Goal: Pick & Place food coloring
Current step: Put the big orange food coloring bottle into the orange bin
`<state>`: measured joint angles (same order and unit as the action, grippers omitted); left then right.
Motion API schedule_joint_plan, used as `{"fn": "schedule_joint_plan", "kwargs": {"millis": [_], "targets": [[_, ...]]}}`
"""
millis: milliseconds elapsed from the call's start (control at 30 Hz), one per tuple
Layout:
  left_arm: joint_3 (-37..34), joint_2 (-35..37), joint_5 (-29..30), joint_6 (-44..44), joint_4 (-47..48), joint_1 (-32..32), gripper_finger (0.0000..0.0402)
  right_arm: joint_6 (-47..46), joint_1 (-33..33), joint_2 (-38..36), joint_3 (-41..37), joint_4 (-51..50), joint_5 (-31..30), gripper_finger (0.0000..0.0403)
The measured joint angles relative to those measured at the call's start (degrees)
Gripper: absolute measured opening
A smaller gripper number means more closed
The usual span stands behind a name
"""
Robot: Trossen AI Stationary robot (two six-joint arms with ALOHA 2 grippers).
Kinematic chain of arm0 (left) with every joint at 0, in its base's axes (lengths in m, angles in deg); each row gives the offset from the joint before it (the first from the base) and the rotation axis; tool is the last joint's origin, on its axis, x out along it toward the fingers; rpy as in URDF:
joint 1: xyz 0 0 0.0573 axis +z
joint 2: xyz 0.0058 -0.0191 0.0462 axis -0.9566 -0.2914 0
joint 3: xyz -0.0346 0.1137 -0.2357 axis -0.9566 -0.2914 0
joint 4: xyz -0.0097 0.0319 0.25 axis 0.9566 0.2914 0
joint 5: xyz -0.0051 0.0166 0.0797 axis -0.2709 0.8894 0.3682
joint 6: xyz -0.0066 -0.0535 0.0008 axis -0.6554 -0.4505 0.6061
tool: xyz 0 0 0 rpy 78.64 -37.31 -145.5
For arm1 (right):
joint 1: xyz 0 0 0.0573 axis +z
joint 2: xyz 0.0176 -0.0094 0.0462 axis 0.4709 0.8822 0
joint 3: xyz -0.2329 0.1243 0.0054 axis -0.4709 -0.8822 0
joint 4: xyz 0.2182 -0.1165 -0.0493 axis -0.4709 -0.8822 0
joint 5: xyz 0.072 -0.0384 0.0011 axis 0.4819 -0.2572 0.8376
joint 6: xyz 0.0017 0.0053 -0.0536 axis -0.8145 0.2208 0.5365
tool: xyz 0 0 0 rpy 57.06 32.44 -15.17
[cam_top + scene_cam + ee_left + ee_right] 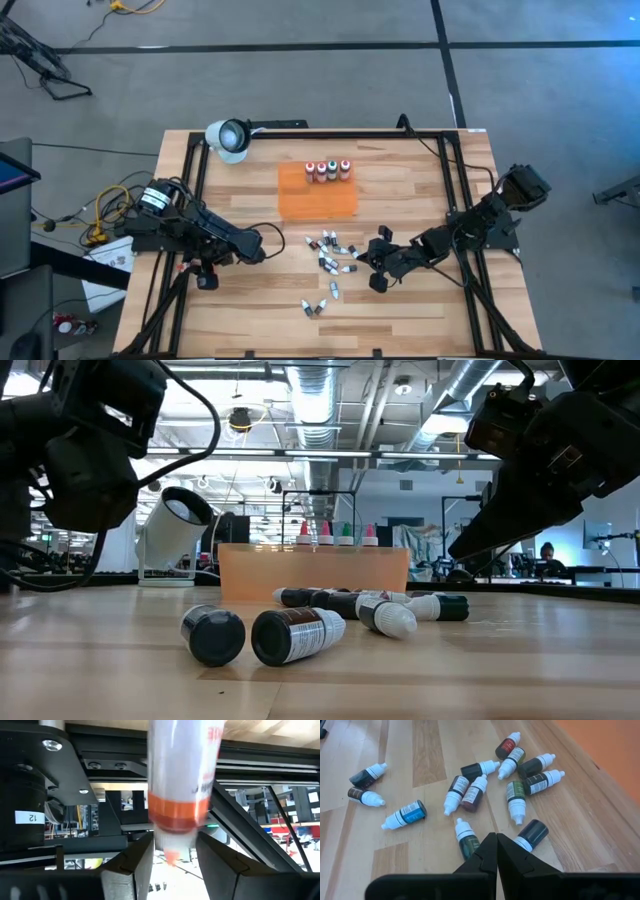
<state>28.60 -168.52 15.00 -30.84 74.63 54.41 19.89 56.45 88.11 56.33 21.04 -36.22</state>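
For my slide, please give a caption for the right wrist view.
Shut right gripper above loose food coloring bottles scattered on the wooden table.

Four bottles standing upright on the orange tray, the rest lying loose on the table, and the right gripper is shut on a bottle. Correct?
Not quite. The right gripper is shut but empty, its fingertips pressed together above the loose bottles, as the right wrist view shows. The four bottles on the orange tray are as you say, but one of the rest is held in the left gripper.

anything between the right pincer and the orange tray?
Yes: high view shows loose food coloring bottles lying on the table between the right pincer and the orange tray.
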Motion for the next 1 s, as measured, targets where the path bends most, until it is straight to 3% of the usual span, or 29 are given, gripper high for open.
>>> {"fn": "schedule_joint_plan", "kwargs": {"millis": [467,700,1000], "targets": [[0.01,0.00,0.10,1.35,-0.02,0.02,0.0132,0.11,0.00,0.00,0.00,0.00,0.00,0.0001],[4.52,-0.02,17.68,3.00,-0.04,-0.23,0.0132,0.13,0.00,0.00,0.00,0.00,0.00,0.0001],[8.77,1.84,24.05,3.51,-6.40,-2.56,0.0132,0.13,0.15,0.00,0.00,-0.11,0.07,0.0001]]}}
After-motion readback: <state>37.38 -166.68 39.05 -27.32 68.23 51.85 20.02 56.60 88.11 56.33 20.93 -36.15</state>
